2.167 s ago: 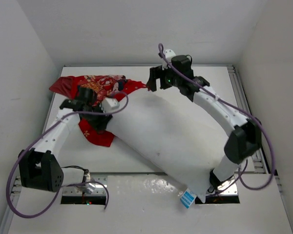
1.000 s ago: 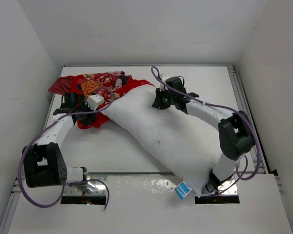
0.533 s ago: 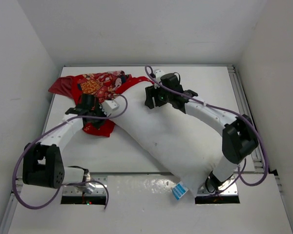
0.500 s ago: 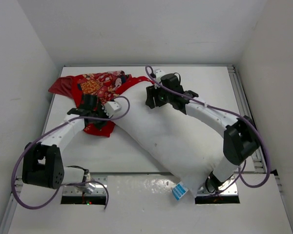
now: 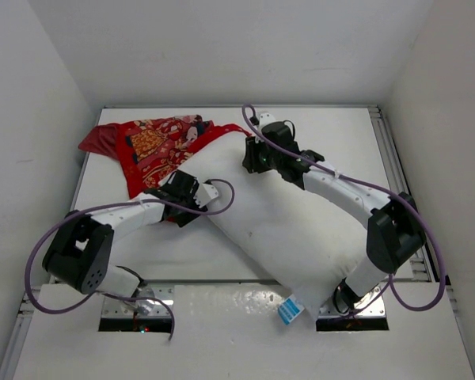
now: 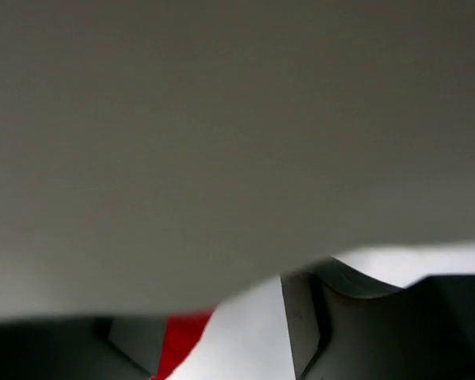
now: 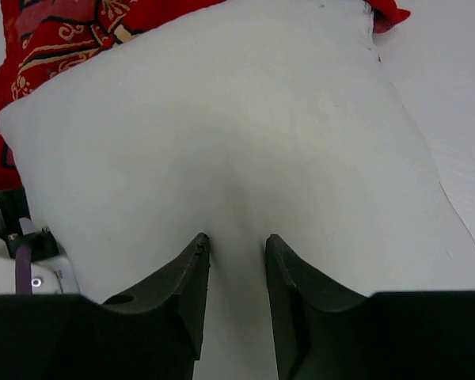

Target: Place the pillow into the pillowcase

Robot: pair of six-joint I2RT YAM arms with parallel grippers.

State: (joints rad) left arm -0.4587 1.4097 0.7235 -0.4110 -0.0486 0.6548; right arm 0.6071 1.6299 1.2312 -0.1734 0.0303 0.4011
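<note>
The white pillow lies diagonally from the table's upper middle to the near right edge, its blue tag at the near end. The red printed pillowcase lies bunched at the far left, and the pillow's far end overlaps it. My right gripper presses its open fingertips into the pillow near that far end, with pillow surface bulging in the gap of the right gripper. My left gripper sits low against the pillow's left edge. In the left wrist view the left gripper stands open, with the pillow filling most of the frame and a sliver of the pillowcase showing.
The white table is walled in by white panels on three sides. Metal rails run along its left and right edges. Purple cables loop off both arms. The pillow's near end hangs over the table's front edge by the right arm's base.
My left gripper let go of the pillowcase, moved down and right to the pillow's left edge, and opened. The right gripper partly closed and stayed on the pillow's far end. The pillowcase settled flatter.
</note>
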